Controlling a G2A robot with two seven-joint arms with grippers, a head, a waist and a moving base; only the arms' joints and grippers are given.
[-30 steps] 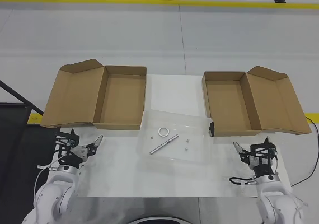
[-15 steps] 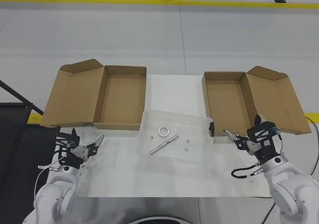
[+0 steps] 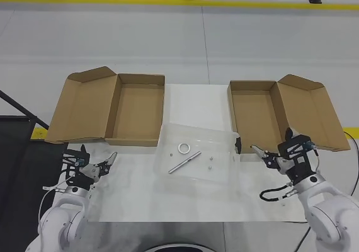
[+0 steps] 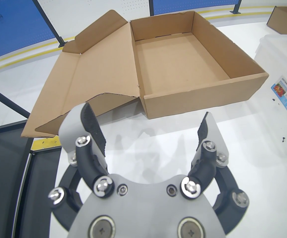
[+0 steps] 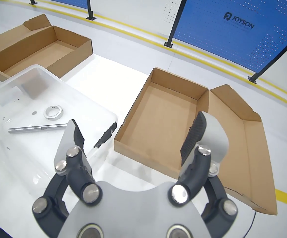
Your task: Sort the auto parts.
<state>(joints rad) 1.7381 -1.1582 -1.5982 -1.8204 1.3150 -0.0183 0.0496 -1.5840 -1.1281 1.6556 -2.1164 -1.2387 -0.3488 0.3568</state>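
Observation:
A clear plastic tray (image 3: 223, 135) lies mid-table holding a metal ring (image 3: 183, 148), a thin metal rod (image 3: 185, 162) and a few tiny dark parts. The ring (image 5: 53, 112) and rod (image 5: 37, 128) also lie in the tray (image 5: 34, 73) in the right wrist view. My left gripper (image 3: 97, 162) hovers open near the table's front left corner, empty, facing the left cardboard box (image 4: 183, 58). My right gripper (image 3: 269, 154) stands open and empty beside the tray's right end, just in front of the right cardboard box (image 3: 255, 120).
Both boxes, left (image 3: 135, 107) and right (image 5: 163, 110), are empty with lids folded outward. A small printed label (image 4: 286, 95) sticks on the tray's side. A black panel (image 3: 3, 170) stands left of the table. White table (image 3: 192, 201) lies in front of the tray.
My right arm has risen from the front right of the table toward the right box and tray end, most of it in the first half second. The left arm has kept still.

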